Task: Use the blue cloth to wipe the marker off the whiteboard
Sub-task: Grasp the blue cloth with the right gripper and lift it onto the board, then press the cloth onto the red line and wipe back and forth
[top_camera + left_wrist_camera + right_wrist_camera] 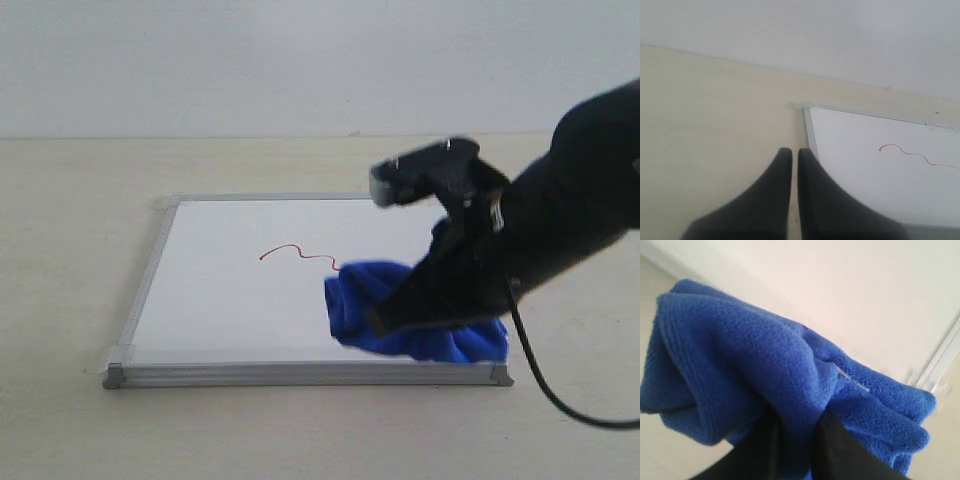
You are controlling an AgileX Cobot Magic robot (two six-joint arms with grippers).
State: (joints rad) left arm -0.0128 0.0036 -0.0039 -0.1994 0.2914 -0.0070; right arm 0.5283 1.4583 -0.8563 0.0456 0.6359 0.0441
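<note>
The exterior view shows the cloth (360, 300) in the air over the board's (220, 310) front right part, in front of the squiggle's (297, 252) right end; the right claw (392, 318) hides part of it; its wrist view alone shows the fingers (765, 450) pinching a fold; only the left wrist view shows the left claw (795, 157), closed and empty, over the table (715, 125) beside the board.

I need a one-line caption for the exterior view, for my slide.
Right gripper holds the blue cloth above the whiteboard, beside the red marker line.
</note>
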